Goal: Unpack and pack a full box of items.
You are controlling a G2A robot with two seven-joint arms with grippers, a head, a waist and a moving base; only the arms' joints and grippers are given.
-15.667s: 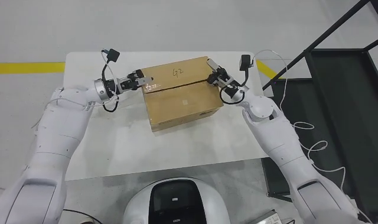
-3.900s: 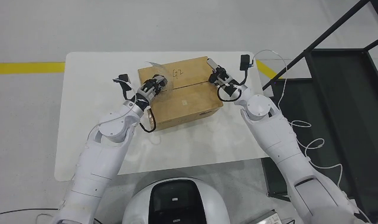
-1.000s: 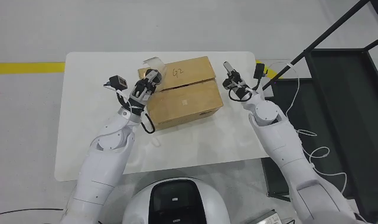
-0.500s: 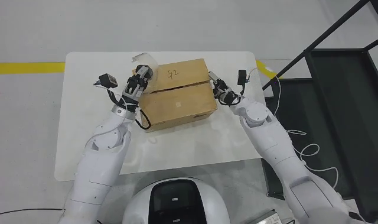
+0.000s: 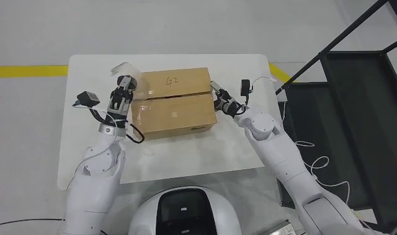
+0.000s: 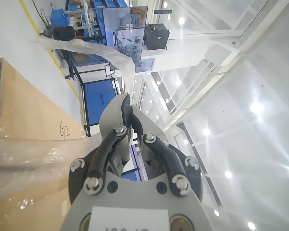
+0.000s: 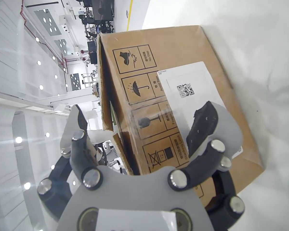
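Got white table dead ahead, with cardboard box sitting mid-table, long side running 9 to 3 o'clock and top seam along the same line.

Seeing left gripper at the box's 9 o'clock end, raised above the top edge, fingers pinched together on a clear tape strip. Strip rising from the fingertips and curling off toward 12 o'clock. More crumpled clear film lying over the box top at that same end.

Seeing right gripper at the box's 3 o'clock end, fingers spread wide, nothing held. One pad in front of the end face, overlapping the edge of the white label; other finger up above the top flap level. Can't tell if that pad actually touches the cardboard. Narrow gap showing under the top flap at that end.

Past the table: yellow floor line out at 10 o'clock, black metal frame off at 3 o'clock.
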